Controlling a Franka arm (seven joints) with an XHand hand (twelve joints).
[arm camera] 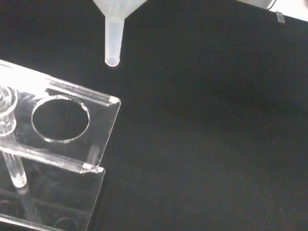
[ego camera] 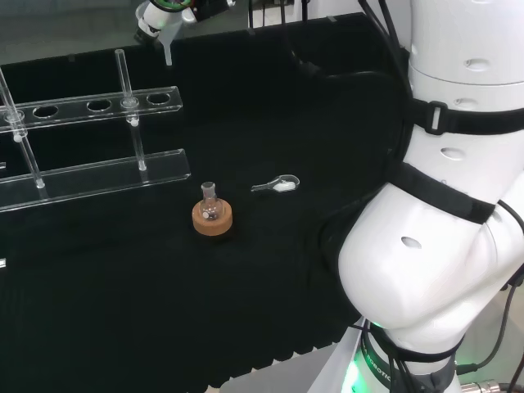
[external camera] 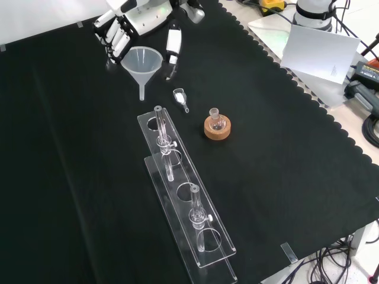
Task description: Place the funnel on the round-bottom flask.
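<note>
A clear plastic funnel hangs above the cloth at the top of the front view, spout down. The hand is shut on it, fingers on one side of its rim and the thumb on the other. In the head view the hand and the funnel's spout sit at the far top edge. The wrist view has the spout close up. A small round-bottom flask stands upright on a cork ring, below and to the right of the funnel in the front view. The flask is near the middle of the head view.
A small clear scoop with white powder lies between funnel and flask, also the scoop in the head view. A long clear tube rack with glass tubes stands nearer the camera in the front view. The rack's end lies under the spout.
</note>
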